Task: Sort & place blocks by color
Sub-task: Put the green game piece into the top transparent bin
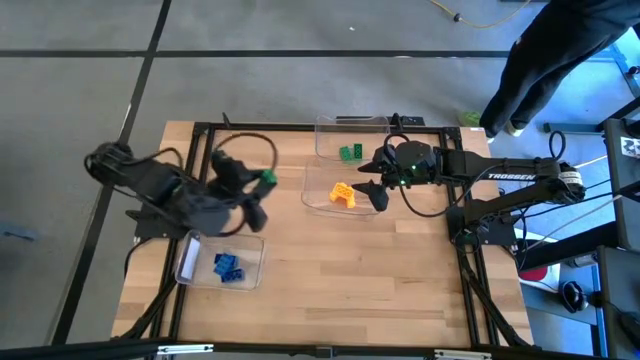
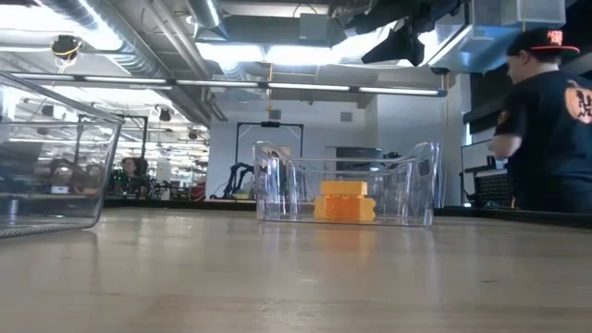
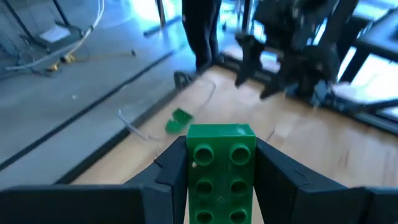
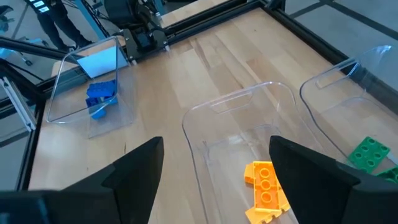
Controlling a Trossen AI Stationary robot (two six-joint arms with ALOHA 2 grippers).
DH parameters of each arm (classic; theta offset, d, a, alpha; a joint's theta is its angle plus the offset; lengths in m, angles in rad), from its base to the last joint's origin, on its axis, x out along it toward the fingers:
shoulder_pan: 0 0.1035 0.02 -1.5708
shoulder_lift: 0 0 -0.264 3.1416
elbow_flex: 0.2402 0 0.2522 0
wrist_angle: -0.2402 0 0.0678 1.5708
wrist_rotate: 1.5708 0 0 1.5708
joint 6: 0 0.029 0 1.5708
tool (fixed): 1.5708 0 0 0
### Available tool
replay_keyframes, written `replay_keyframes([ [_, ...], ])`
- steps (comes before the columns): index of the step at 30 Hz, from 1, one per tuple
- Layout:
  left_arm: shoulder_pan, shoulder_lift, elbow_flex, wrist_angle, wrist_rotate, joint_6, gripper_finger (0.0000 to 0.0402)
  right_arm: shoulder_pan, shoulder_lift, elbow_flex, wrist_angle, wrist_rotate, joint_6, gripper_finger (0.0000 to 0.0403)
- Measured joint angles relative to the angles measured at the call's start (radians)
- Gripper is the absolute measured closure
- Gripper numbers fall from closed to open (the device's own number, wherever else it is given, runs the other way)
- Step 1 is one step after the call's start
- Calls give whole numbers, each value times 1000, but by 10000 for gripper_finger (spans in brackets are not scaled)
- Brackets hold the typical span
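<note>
My left gripper (image 1: 262, 186) is raised above the table's left half, shut on a green block (image 3: 221, 169). Several blue blocks (image 1: 228, 266) lie in a clear bin (image 1: 190, 262) at the near left. My right gripper (image 1: 371, 196) hangs open over the right end of a clear bin (image 1: 318, 190) holding yellow-orange blocks (image 4: 266, 188), which also show in the low view (image 2: 345, 200). It touches nothing. Behind that bin, another clear bin (image 1: 330, 128) holds green blocks (image 1: 350, 153). My left gripper pinches the green block's two long sides (image 3: 191, 171) between its two fingers (image 3: 171, 169). The block lies along the fingers, its studded top facing the wrist camera and its far end level with the fingertips. The block is lifted clear of the table.
A black frame (image 1: 300, 127) borders the wooden table. A person (image 1: 560, 50) stands beyond the far right corner and also shows in the low view (image 2: 550, 120). Bare wood lies between the bins and along the near edge (image 1: 350, 290).
</note>
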Motion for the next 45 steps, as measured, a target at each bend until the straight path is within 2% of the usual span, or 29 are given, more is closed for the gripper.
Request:
replay_keyframes([
  [4, -47, -59, -38, 1, -70, -20, 275, 0, 0, 0, 0, 0, 0, 108],
  [8, -86, -104, -126, 2, -110, -104, 275, 0, 0, 0, 0, 0, 0, 108],
  [17, -151, -228, -469, 92, -148, -374, 275, 0, 0, 0, 1, 0, 0, 108],
  [23, -162, -358, -684, 201, -143, -407, 275, 0, 0, 0, 4, 0, 0, 108],
  [29, -161, -588, -856, 300, -95, -273, 275, 0, 20, 0, 56, 1, 39, 108],
  [34, -154, -805, -969, 531, 0, 5, 275, 0, 65, 0, 145, 0, 140, 108],
  [38, -102, -951, -1035, 740, 104, 235, 275, 0, 111, 1, 228, 0, 189, 108],
  [42, -30, -1030, -1101, 937, 227, 393, 275, 0, 167, 1, 343, -9, 187, 108],
  [45, 30, -1047, -1151, 1067, 294, 445, 275, 0, 203, 2, 418, -24, 187, 108],
])
